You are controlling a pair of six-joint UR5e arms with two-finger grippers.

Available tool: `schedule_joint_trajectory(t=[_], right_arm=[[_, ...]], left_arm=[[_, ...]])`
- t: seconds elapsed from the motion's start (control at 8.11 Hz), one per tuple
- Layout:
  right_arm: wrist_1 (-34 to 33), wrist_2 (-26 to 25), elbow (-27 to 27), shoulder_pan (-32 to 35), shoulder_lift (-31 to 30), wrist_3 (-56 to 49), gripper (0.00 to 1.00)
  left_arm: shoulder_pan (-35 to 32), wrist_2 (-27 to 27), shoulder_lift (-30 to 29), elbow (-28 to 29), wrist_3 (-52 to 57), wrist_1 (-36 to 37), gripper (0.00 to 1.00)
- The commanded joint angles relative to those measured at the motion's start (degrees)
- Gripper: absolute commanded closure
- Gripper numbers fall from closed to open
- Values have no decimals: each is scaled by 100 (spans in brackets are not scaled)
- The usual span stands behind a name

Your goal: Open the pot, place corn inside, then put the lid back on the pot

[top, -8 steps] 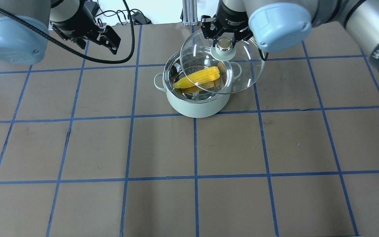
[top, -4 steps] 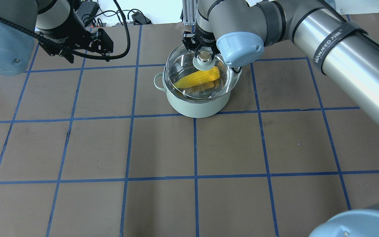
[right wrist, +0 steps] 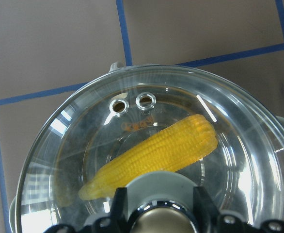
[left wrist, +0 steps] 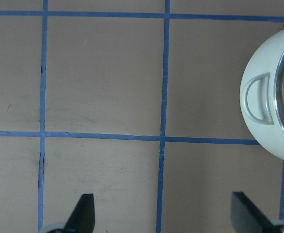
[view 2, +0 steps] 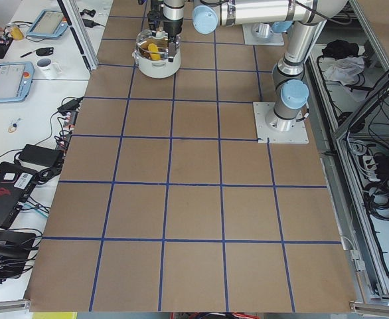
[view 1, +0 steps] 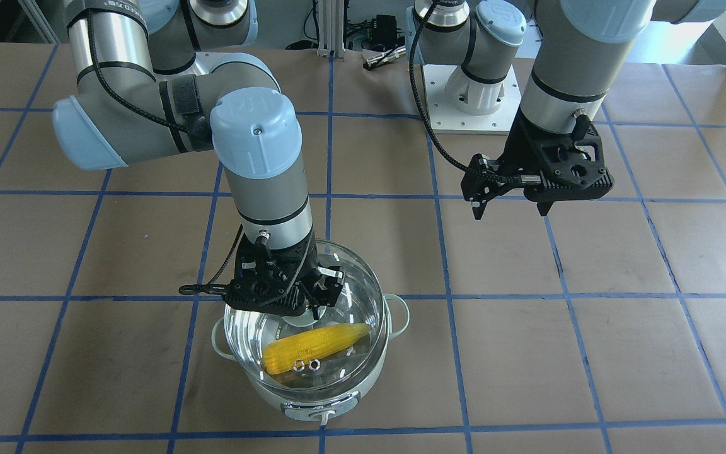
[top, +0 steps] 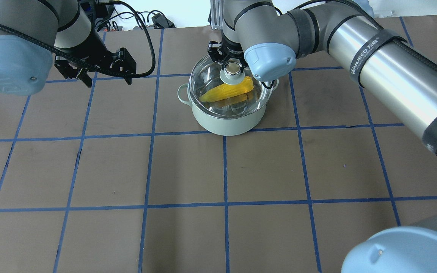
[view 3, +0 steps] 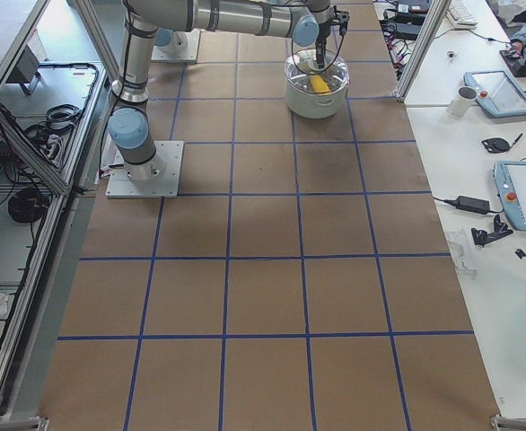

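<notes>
Right gripper (view 1: 305, 307) is clamped shut on the knob (top: 233, 68) of the lid (top: 208, 77). The lid sits over the pot (top: 226, 123), at 12 o'clock on the table (top: 188, 170) in the overhead view.

Seating looks nearly done. I'd confirm in the wrist view that the glass rim lies level all round, then release and rise straight up so the knob isn't dragged.

Left gripper (left wrist: 164, 213) is spread wide and empty, at the pot's 10 o'clock.

Corn (top: 228, 91) lies inside the pot. Its long axis runs 8 to 2 o'clock, tip toward 8.
</notes>
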Motion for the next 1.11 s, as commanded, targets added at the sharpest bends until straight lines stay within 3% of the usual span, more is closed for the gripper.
schedule_joint_trajectory(t=[0.0, 0.99], right_arm=[[-26, 57, -4, 17, 39, 26, 100], [-220, 66, -66, 105, 215, -167, 100]], left_arm=[[5, 7, 3, -22, -4, -48, 0], [-4, -11, -6, -30, -452, -92, 0]])
